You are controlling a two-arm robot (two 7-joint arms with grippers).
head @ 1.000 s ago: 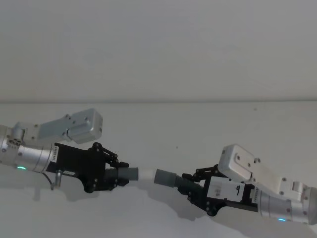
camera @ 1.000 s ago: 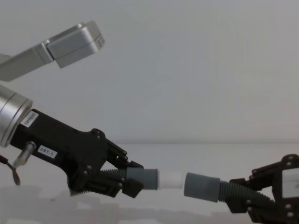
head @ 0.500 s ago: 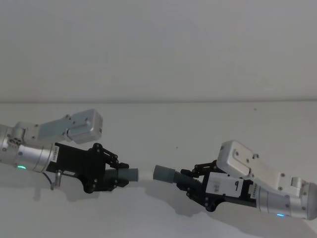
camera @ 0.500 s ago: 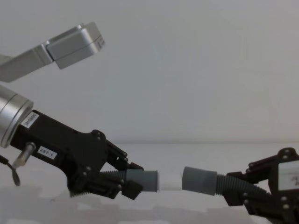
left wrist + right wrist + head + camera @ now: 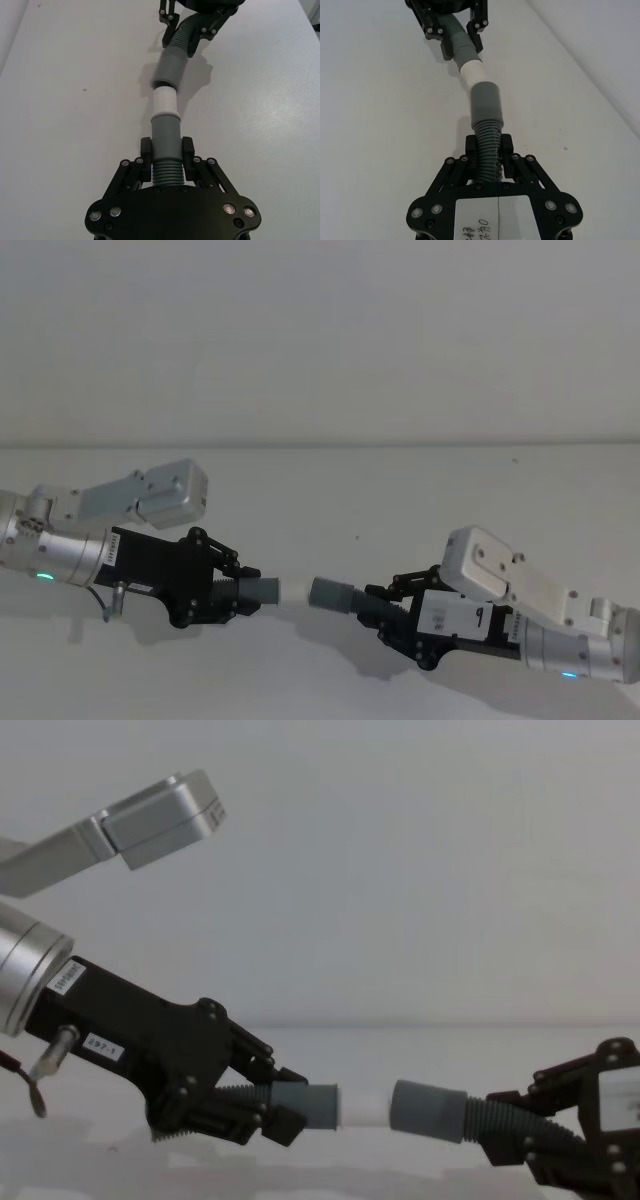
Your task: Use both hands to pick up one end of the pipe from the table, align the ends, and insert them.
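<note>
two hose pieces meet end to end above the table (image 5: pixel 420 490): the white tube tip (image 5: pixel 365 1108) touches the mouth of the plain cuff (image 5: pixel 428 1111). left gripper (image 5: pixel 268 1108) clenches its ribbed hose (image 5: pixel 166 172); right gripper (image 5: pixel 385 608) clenches the other hose (image 5: pixel 488 150).

The table (image 5: pixel 330 490) is left bare on every side of the left gripper (image 5: pixel 243 591) and right gripper (image 5: pixel 380 605). Passage between them is blocked by the white tube tip (image 5: pixel 365 1106) meeting the plain cuff (image 5: pixel 428 1110).
</note>
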